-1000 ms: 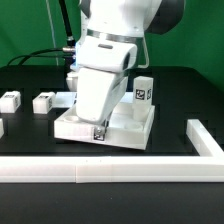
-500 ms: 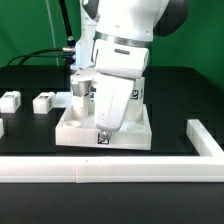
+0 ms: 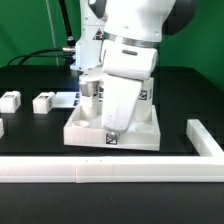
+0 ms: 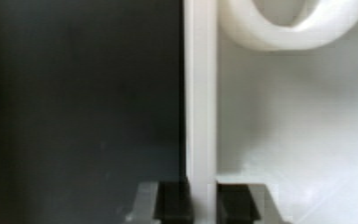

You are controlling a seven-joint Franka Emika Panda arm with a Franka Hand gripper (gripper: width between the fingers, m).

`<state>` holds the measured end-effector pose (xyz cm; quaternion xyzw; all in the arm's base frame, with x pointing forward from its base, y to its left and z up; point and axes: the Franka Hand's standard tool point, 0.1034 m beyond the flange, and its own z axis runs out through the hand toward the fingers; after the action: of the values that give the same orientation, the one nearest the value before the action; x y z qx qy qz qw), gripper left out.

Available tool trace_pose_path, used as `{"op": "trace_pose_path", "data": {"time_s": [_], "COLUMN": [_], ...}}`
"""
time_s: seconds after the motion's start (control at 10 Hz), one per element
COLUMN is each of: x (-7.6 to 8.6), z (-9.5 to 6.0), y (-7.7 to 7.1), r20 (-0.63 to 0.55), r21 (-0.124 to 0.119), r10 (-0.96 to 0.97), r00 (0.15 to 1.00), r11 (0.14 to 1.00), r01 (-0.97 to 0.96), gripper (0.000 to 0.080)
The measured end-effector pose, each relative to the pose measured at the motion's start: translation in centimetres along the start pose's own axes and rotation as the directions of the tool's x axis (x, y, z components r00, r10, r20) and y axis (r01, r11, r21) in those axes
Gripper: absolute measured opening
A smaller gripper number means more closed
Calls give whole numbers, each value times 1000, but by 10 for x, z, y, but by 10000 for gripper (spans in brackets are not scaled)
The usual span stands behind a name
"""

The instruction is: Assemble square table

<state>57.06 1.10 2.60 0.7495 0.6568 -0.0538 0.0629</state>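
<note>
In the exterior view, my arm is hiding my jaws. The large white square plastic tabletop is sitting on the black desk, well apart from a small white leg block. In the wrist view, my jaws are clamping the tabletop's thin raised rim.

White robot arm reaching steeply downward.
Its hand points down, black fingers pinching the thin white tabletop wall between them.
</note>
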Motion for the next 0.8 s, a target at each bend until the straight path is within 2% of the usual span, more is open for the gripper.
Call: {"op": "trace_pose_path", "data": {"time_s": [0.2, 0.4, 0.8], "x": [17, 29, 26], "z": [-4, -7, -5], "y": [11, 27, 26], "r20": [-3, -12, -12], "r21": [8, 2, 4], "r10": [-5, -35, -24], "r00": [1000, 999, 1000], "r11": [1000, 999, 1000], "r01": [5, 35, 25], "gripper": [57, 57, 57]}}
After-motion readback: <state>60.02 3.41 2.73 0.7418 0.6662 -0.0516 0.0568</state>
